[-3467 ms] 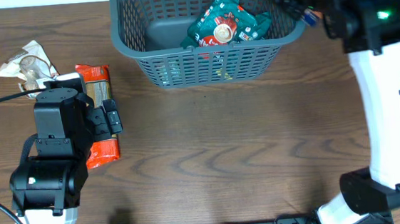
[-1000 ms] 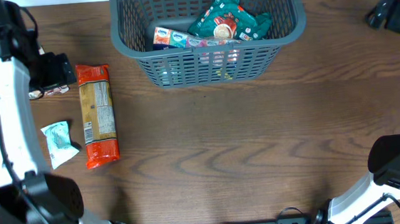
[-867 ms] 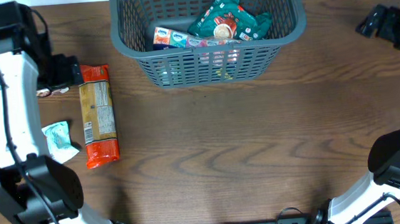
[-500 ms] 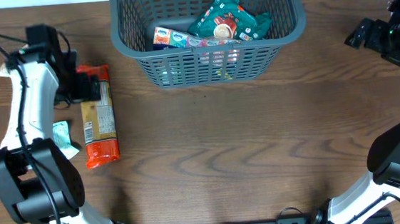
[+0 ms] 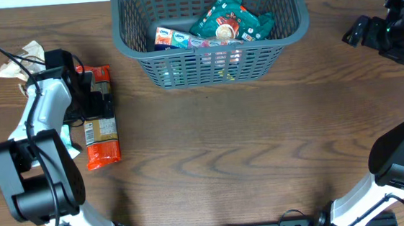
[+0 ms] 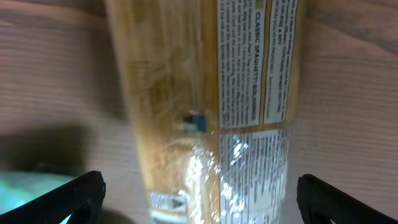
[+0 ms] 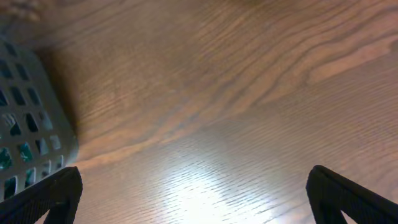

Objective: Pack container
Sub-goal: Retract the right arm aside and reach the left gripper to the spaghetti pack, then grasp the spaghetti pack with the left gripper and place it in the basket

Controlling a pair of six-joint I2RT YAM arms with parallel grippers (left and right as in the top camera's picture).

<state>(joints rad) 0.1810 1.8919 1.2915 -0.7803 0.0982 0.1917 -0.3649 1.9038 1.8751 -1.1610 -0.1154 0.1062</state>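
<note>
The container [image 5: 130,41], a large dark grey slatted basket, stands at the table's back centre. It holds teal snack packets [image 5: 229,20] and a small tissue pack [image 5: 171,37]. A long orange spaghetti packet [image 5: 101,139] lies on the table at the left. My left gripper [image 5: 98,101] hangs over its upper half, open. In the left wrist view the spaghetti packet [image 6: 217,106] runs between the spread jaws of the left gripper [image 6: 199,202], and I cannot tell whether they touch it. My right gripper [image 5: 358,32] is open over bare wood, right of the container.
A crumpled clear wrapper [image 5: 28,58] lies at the far left back. A small teal packet [image 5: 70,138] peeks out beside the left arm. The container's corner [image 7: 28,130] shows at the left of the right wrist view, beside the open right gripper [image 7: 202,199].
My left gripper has come down over the spaghetti packet. The right gripper has moved right, away from the container. The left stayed open; the right has opened.
</note>
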